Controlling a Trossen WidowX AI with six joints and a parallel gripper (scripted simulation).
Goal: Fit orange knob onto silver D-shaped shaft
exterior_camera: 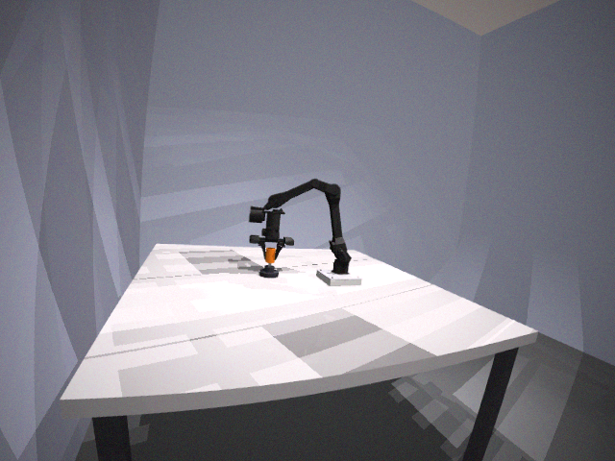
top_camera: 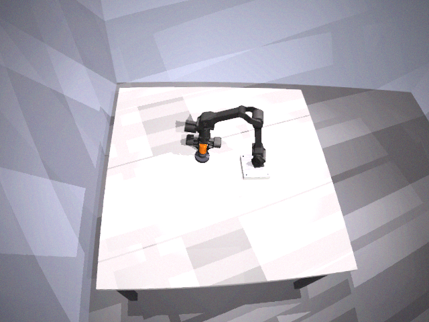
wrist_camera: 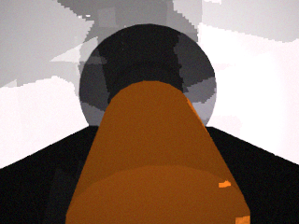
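The knob (top_camera: 202, 149) (exterior_camera: 270, 254) (wrist_camera: 151, 145) is held above the pedestal (top_camera: 202, 158) (exterior_camera: 269, 273) (wrist_camera: 149, 47), between the gripper's (top_camera: 203, 148) (exterior_camera: 270, 255) (wrist_camera: 151, 187) fingers; to their right in the exterior view, the arm's base (top_camera: 247, 174) (exterior_camera: 347, 281) is set on the table (top_camera: 214, 225) (exterior_camera: 278, 357)

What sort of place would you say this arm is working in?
Probably a robot test room: a black jointed arm on a white square base plate, a large white table with dark legs, and plain blue-grey walls around it.
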